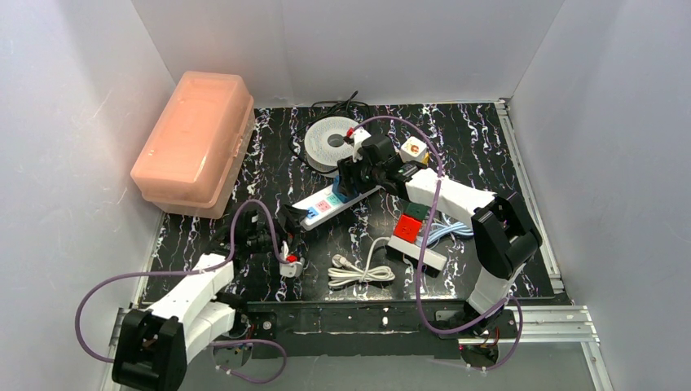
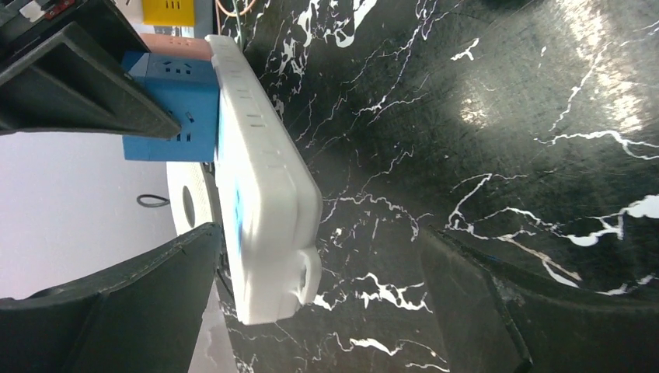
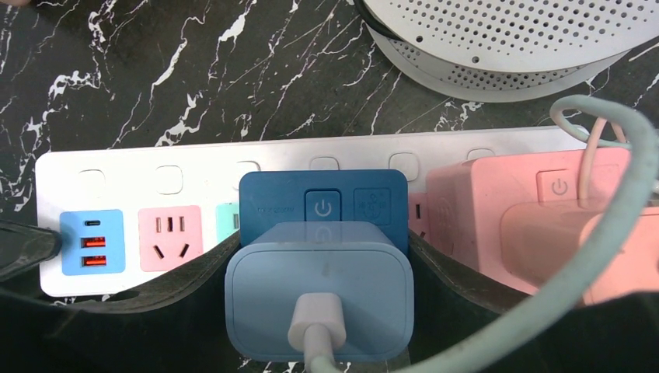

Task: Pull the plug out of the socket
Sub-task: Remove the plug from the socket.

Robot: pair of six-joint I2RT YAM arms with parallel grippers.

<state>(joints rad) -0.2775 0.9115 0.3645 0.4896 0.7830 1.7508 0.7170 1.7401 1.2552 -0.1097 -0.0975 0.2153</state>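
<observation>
A white power strip (image 1: 330,204) lies slanted at mid-table. In the right wrist view a light-blue plug (image 3: 319,299) with a white cable sits in a dark-blue socket block (image 3: 322,203) on the strip (image 3: 155,167). My right gripper (image 3: 320,260) is shut on the plug, one finger on each side; in the top view it (image 1: 354,175) hangs over the strip's far half. My left gripper (image 2: 319,233) is open and straddles the strip's near end (image 2: 264,210), which lies close to one finger (image 2: 116,311). In the top view the left gripper (image 1: 283,221) is at that end.
A pink adapter (image 3: 528,225) with a pink cable sits next to the blue block. A pink lidded box (image 1: 195,142) stands at back left, a white round perforated device (image 1: 330,145) behind the strip. A coiled white cable (image 1: 363,269) and a second strip with red and green blocks (image 1: 415,236) lie near the front.
</observation>
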